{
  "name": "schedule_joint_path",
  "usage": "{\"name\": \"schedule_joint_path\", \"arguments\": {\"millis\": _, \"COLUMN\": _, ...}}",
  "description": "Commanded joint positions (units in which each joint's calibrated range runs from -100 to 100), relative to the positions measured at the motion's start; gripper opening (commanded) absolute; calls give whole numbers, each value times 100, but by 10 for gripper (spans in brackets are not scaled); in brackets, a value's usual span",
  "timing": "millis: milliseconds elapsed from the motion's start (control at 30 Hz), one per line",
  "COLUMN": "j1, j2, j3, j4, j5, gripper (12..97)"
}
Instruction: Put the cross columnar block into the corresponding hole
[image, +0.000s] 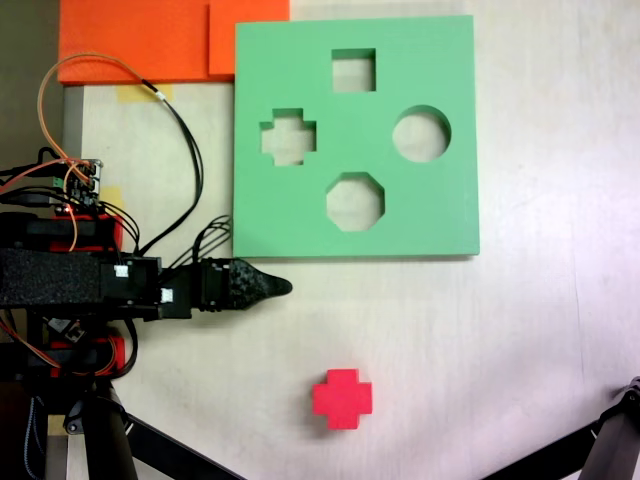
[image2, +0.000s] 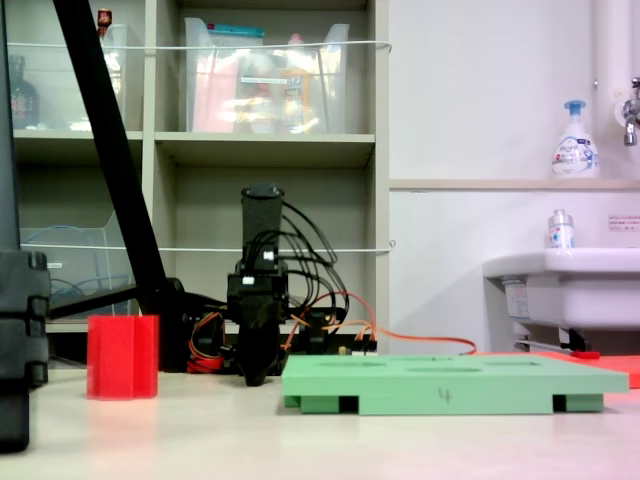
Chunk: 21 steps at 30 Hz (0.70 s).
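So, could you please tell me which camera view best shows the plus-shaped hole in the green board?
The fixed view from above: the plus-shaped hole shows its full outline in the green board. In the low side view the board is edge-on, so the holes' shapes cannot be made out.

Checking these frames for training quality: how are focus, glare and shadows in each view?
In the fixed view from above, light is even, slightly soft; the green foam board casts a thin shadow along its lower edge, and the red cross block is sharp enough. In the low fixed view, shelf bins glare, and the dark gripper lacks detail.
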Motion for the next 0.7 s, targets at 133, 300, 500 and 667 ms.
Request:
{"name": "schedule_joint_path", "arguments": {"millis": 133, "j1": 29, "j2": -41, "j3": -118, "j4": -483, "j5": -5, "gripper": 498}}
{"name": "schedule_joint_path", "arguments": {"millis": 300, "j1": 29, "j2": -41, "j3": -118, "j4": -483, "j5": -5, "gripper": 498}}
{"name": "schedule_joint_path", "arguments": {"millis": 500, "j1": 29, "j2": -41, "j3": -118, "j4": -483, "j5": -5, "gripper": 498}}
{"name": "schedule_joint_path", "arguments": {"millis": 667, "j1": 200, "j2": -41, "j3": -118, "j4": -464, "j5": -10, "gripper": 494}}
